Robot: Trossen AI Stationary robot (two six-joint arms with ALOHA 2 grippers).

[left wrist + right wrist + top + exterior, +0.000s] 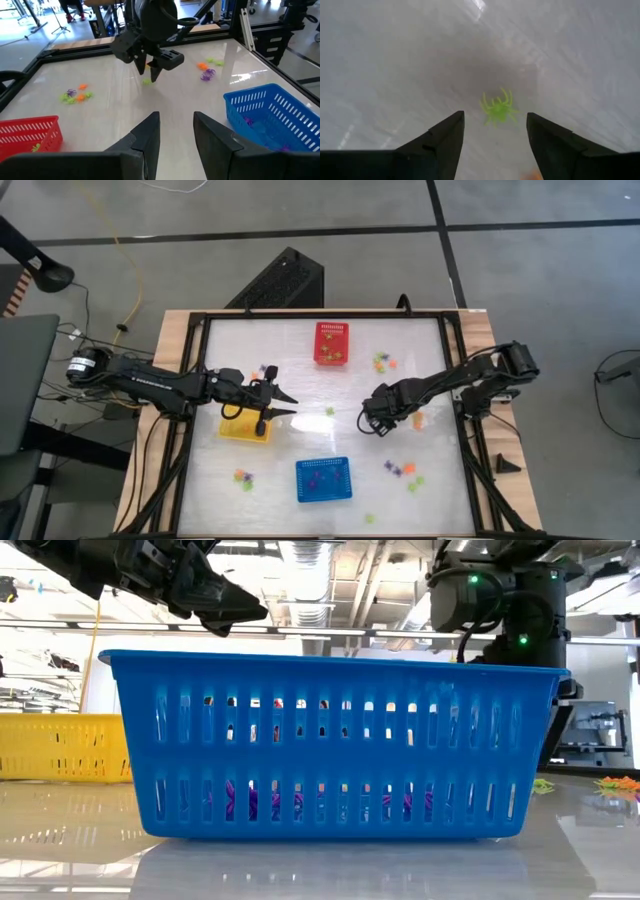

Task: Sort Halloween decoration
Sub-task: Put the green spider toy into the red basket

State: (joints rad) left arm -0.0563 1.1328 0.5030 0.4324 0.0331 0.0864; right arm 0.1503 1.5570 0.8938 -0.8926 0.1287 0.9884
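Note:
The Halloween decoration is small plastic trinkets in green, orange and purple, scattered in clusters on the table point(383, 362) point(243, 478) point(402, 471). A light green spider point(498, 107) lies flat on the table. My right gripper point(495, 115) hangs open above it and points down, a finger on either side, touching nothing. The left wrist view shows that gripper point(151, 72) just above the spider point(146, 81). My left gripper point(290, 405) waits open and nearly level over the yellow basket point(245, 427), with nothing between its fingers point(150, 130).
A red basket point(332, 343) stands at the far middle and a blue basket point(323, 480) at the near middle, with purple trinkets inside point(250, 802). A black frame point(455, 380) rims the table. Bare tabletop lies between the baskets and around the spider.

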